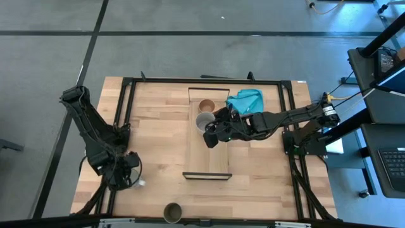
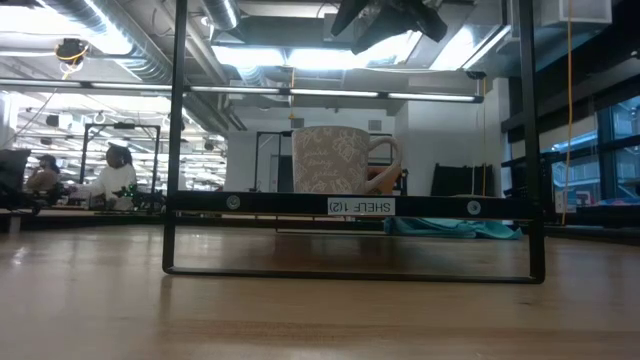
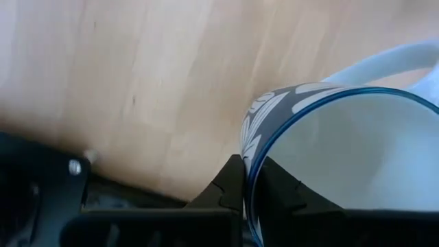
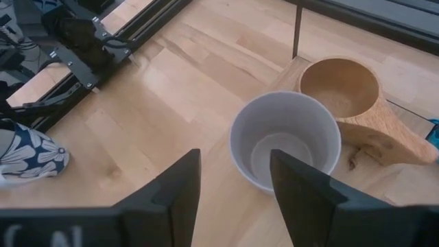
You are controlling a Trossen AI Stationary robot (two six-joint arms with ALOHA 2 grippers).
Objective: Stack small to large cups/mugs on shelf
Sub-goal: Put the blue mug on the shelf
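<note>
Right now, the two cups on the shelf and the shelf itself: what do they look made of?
Wooden cup: carved wood, matte, visible grain, chunky handle. Grey mug: likely glazed ceramic, smooth with an even rim; coated metal can't be ruled out. Shelf: pale wood board with grain lines, thin black brackets, probably painted metal.

1. The shelf [image 2: 280, 204] spans the frame's middle as a dark edge labelled "SHELF (1/2)", on thin black brackets.
2. A grey mug [image 2: 330, 160] with a pale pattern stands on it, centre frame.
3. A dark gripper [image 2: 390, 18] hangs at the upper edge, its fingers unclear.
4. A seated person [image 2: 112, 178] appears far left.
</note>
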